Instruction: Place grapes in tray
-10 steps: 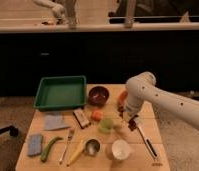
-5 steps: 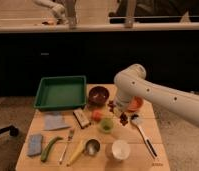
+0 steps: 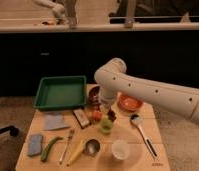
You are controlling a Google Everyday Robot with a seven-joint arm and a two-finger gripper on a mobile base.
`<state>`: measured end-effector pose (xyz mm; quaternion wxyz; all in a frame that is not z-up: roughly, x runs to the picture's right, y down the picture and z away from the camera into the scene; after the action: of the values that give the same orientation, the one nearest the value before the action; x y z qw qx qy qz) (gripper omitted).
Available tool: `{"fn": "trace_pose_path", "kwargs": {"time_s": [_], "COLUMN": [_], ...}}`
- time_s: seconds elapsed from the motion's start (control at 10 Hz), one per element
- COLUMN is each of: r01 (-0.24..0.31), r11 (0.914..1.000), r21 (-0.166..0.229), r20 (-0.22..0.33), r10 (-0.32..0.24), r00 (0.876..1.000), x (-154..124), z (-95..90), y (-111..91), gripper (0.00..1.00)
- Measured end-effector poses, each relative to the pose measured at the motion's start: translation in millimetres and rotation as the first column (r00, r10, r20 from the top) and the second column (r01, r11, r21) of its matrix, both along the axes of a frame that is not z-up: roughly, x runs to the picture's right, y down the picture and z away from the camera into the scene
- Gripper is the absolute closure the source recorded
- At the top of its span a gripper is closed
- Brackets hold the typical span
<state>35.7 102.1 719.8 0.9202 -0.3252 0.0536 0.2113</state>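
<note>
Dark cabinets back a wooden worktop [image 3: 124, 128]. At frame centre the pincer [image 3: 106, 106] is closed, apparently pinching the grapes [image 3: 112, 115], which dangle just right of the orange fruit [image 3: 96, 116], well short of the tray [image 3: 60, 92] at upper left. Their long axis looks roughly level, an end out on each side of the pincer. A thin grip could slip, or the bunch could snag the dark bowl [image 3: 94, 93] on the way.

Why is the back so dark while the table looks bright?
Camera view: light falls from above onto the table and green tray, leaving the cabinets behind nearly black; the gripper, well above the table's middle, holds the grapes in the arm's shade.
</note>
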Motion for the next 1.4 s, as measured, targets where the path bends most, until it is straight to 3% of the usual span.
{"fn": "trace_pose_path", "kwargs": {"time_s": [0.8, 1.4], "r01": [0.134, 0.141], "r11": [0.9909, 0.9900], "r21": [0.012, 0.010], "r20": [0.025, 0.024], "r10": [-0.134, -0.141], "r00": [0.991, 0.990], "x": [-83, -85], "z": [0.8, 1.3], "y": [-11, -10], "gripper": [1.00, 1.00]}}
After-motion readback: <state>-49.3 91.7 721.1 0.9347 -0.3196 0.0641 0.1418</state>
